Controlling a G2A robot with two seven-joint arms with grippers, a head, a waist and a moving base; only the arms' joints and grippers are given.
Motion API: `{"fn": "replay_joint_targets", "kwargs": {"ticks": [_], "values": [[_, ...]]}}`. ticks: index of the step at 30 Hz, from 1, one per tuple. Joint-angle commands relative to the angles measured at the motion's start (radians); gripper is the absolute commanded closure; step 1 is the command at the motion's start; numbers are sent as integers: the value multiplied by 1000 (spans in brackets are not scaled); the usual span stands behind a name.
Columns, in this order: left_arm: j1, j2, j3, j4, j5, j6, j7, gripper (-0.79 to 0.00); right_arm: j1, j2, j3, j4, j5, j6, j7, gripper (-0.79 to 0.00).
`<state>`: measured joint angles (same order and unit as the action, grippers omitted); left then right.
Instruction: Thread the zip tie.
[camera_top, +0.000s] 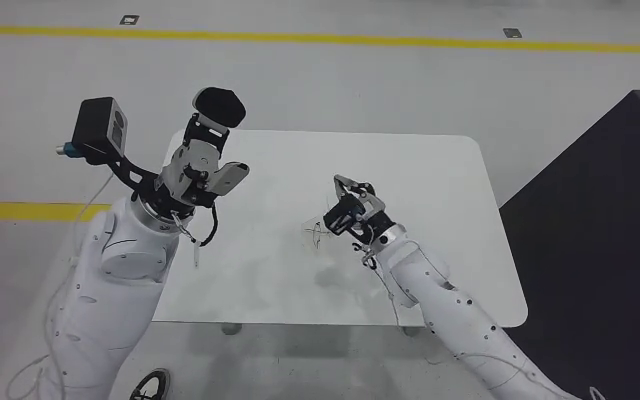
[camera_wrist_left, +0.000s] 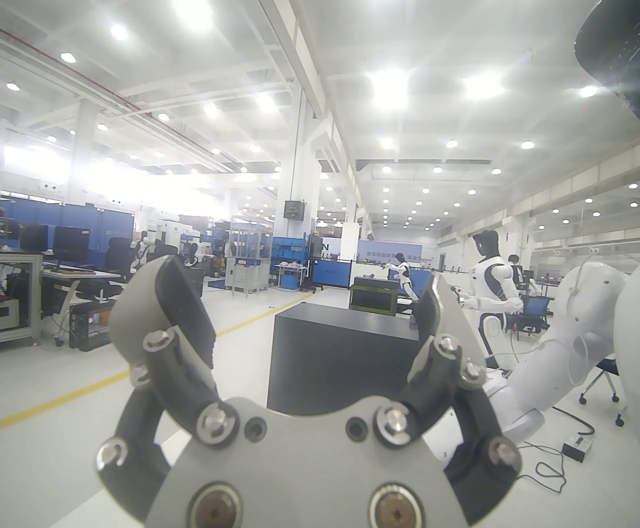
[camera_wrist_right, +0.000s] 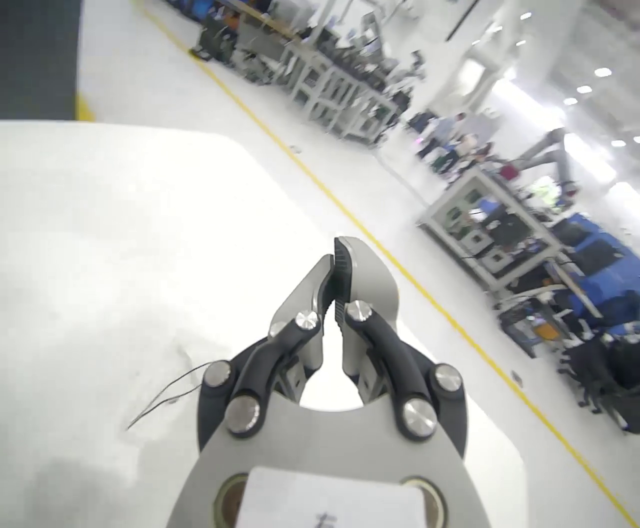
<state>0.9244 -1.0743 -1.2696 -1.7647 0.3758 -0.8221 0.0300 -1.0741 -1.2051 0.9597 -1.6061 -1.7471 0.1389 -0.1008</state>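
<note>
Top view puts the zip tie (camera_top: 317, 236) just behind and beside my closed, seemingly empty right gripper (camera_top: 345, 184), far nearer it than my raised, open left gripper (camera_wrist_left: 302, 295).

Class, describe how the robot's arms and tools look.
The left arm and right arm have glossy white rounded shells. The left tool and right tool are silver plates with black links, round screws and black pads. A black cable loops at the left wrist; a white label marks the right tool.
</note>
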Motion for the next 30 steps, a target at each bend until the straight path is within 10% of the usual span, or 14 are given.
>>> {"fn": "replay_joint_targets", "kwargs": {"ticks": [1, 10, 13, 16, 17, 22, 30], "values": [[12, 0, -5, -14, 3, 21, -4, -785, -46, 4, 52, -49, -27, 124, -97, 0], [17, 4, -105, 32, 85, 80, 0, -785, -145, 0, 150, -139, -59, 420, -343, -3], [18, 4, -128, 59, 82, 78, 9, -785, -150, -7, 153, -134, -2, 404, -376, -785], [16, 4, -133, 68, 85, 90, 6, -785, -149, -8, 153, -132, 7, 396, -381, -785], [17, 4, -133, 67, 86, 85, 5, -785, -149, -9, 153, -132, 9, 395, -382, -193], [16, 4, -133, 68, 85, 90, 6, -784, -149, -9, 153, -132, 7, 396, -381, -524], [16, 4, -133, 68, 85, 90, 6, -784, -149, -8, 153, -132, 7, 396, -381, -774]]}}
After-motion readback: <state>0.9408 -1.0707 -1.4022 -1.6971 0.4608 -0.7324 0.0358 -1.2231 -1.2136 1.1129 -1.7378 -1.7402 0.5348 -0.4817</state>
